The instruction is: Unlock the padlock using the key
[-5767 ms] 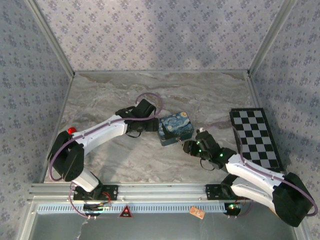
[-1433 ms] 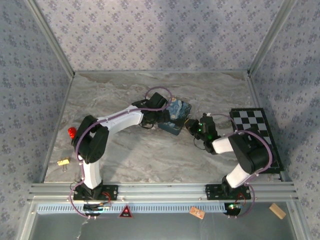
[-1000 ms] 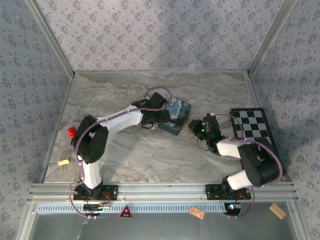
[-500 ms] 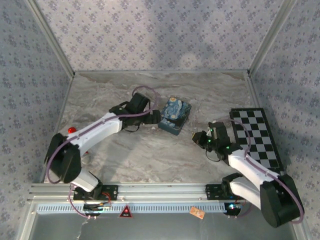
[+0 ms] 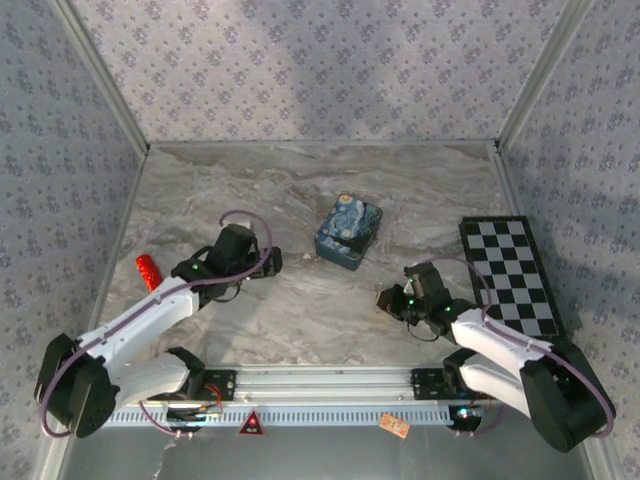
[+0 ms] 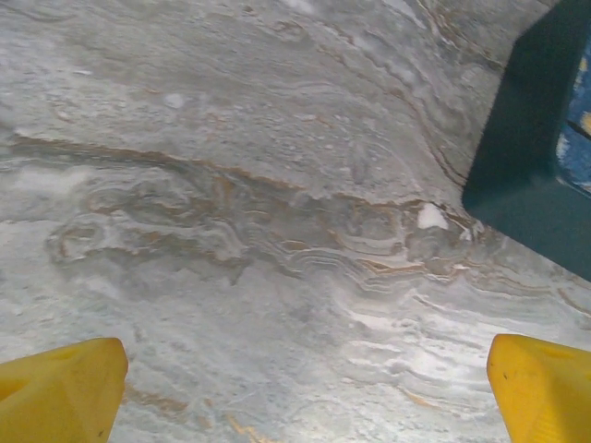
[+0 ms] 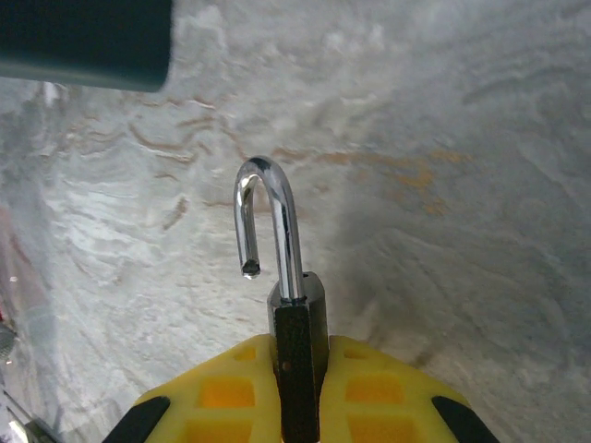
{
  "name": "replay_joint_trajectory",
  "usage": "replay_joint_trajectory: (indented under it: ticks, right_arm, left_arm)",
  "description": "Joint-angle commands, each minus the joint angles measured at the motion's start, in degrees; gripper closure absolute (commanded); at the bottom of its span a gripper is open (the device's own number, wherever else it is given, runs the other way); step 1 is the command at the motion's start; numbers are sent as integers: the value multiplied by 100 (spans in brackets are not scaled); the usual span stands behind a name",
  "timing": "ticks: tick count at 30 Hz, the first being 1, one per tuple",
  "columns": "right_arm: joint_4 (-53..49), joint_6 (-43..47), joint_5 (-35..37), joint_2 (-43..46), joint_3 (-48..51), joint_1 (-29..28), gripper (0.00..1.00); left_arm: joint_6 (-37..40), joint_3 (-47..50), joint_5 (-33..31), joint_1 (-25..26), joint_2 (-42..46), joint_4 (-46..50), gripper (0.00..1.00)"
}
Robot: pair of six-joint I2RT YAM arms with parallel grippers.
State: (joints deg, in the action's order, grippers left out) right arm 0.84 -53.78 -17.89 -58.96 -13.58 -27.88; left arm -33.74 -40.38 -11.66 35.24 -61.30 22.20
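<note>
My right gripper [image 7: 300, 349] is shut on the padlock [image 7: 297, 341], a small dark body pinched edge-on between the yellow fingers [image 7: 222, 388]. Its silvery shackle [image 7: 265, 180] stands open, the free end hanging clear of the body. From above, the right gripper [image 5: 390, 298] sits low over the marble, near and right of the blue tin [image 5: 348, 231]. My left gripper [image 6: 305, 392] is open over bare marble with nothing between its yellow fingertips [image 6: 60, 392]. In the top view the left gripper [image 5: 266, 262] is left of the tin and apart from it. The key is out of view.
The tin's dark corner [image 6: 545, 157] shows at the upper right of the left wrist view, and its edge [image 7: 83, 41] shows at the top left of the right wrist view. A red cylinder [image 5: 148, 271] lies at the left. A checkerboard [image 5: 510, 275] lies along the right wall.
The left gripper has drawn back from the tin, to the left and toward the near edge. The right gripper has come down a little and closed on the padlock.
</note>
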Motion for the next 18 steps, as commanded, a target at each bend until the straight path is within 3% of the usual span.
replay_joint_trajectory:
  ticks: [1, 9, 18]
  right_arm:
    - [321, -157, -127, -225, 37, -73, 100]
    - [534, -192, -230, -812, 5, -130, 100]
    - [-227, -62, 67, -866, -239, -111, 100]
  left_arm:
    - [-97, 231, -275, -76, 321, -222, 0]
    - [-107, 589, -568, -158, 1064, -142, 0]
    - [-133, 830, -716, -334, 1496, 10, 0]
